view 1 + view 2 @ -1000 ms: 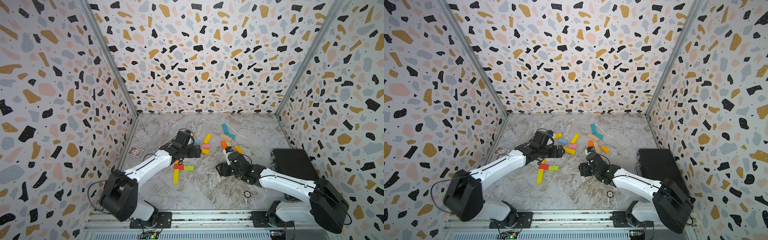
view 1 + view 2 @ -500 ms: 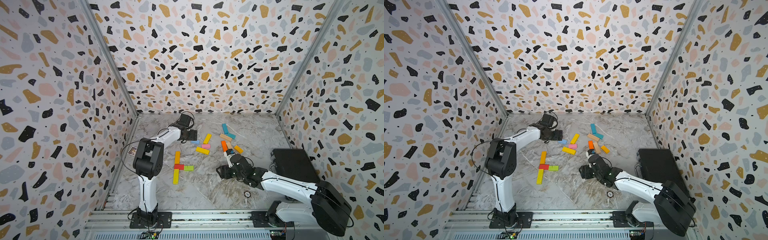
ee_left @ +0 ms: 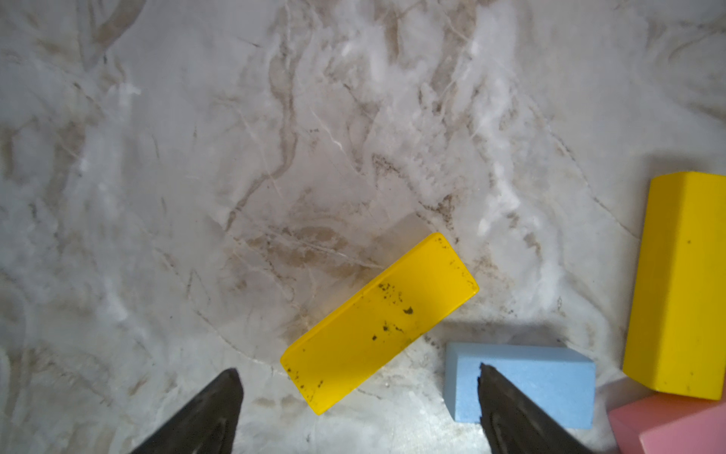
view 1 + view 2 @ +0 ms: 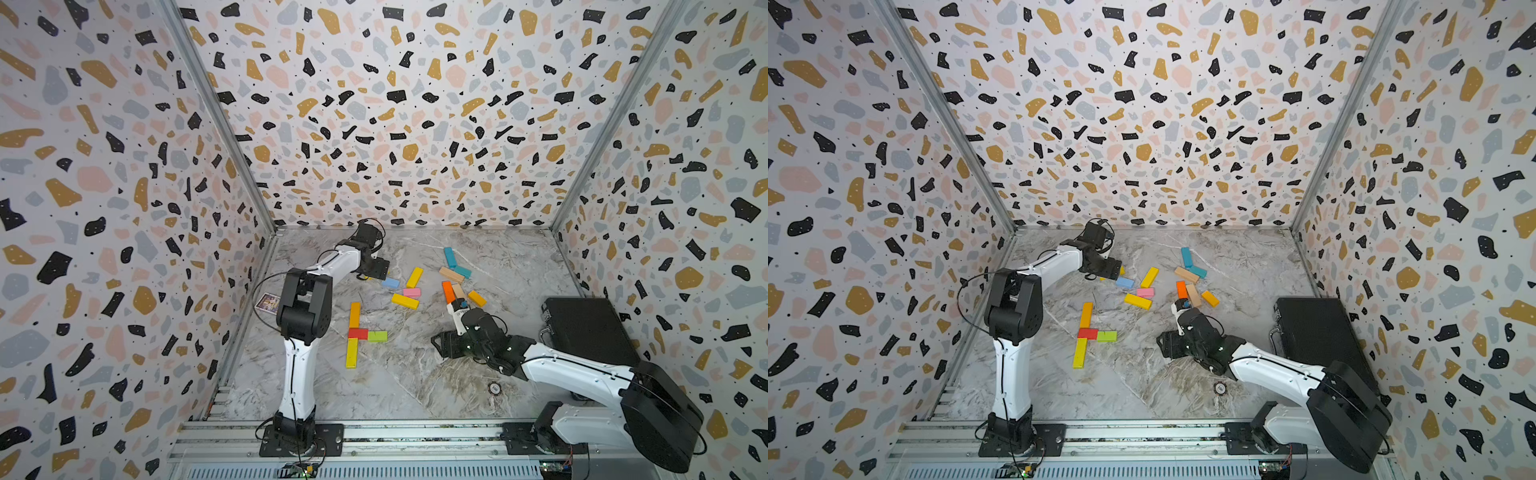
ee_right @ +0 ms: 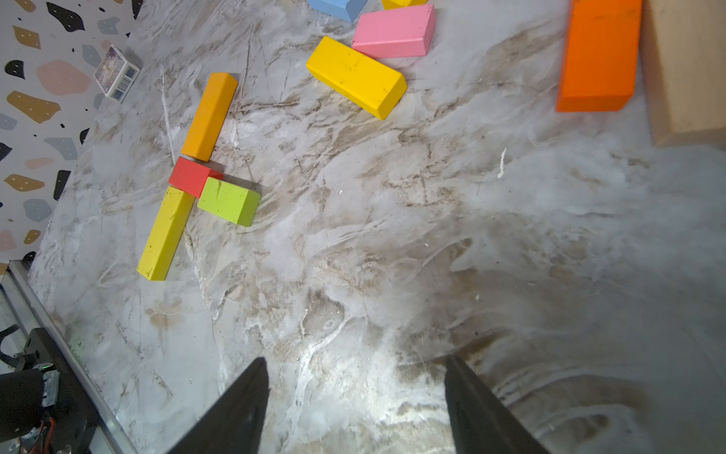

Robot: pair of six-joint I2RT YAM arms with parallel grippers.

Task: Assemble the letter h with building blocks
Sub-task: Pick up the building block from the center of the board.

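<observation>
The blocks lie flat on the marble table (image 4: 407, 382). Toward the front left, four of them touch in a start of the letter: an orange bar (image 4: 354, 314), a red block (image 4: 358, 333) and a yellow bar (image 4: 351, 352) end to end in a line, with a green block (image 4: 377, 336) butted against the red one's right side. The rest lie loose farther back, among them a blue block (image 3: 550, 373) and a pink block (image 4: 411, 292). The left gripper (image 3: 358, 369) hangs low over a small yellow block (image 3: 379, 322) beside the blue one — jaws spread wide, grasping nothing. The right gripper (image 5: 356, 361) hovers over bare table, well right of the green block — jaws apart, empty. A black case (image 4: 588, 328) sits at the right.
</observation>
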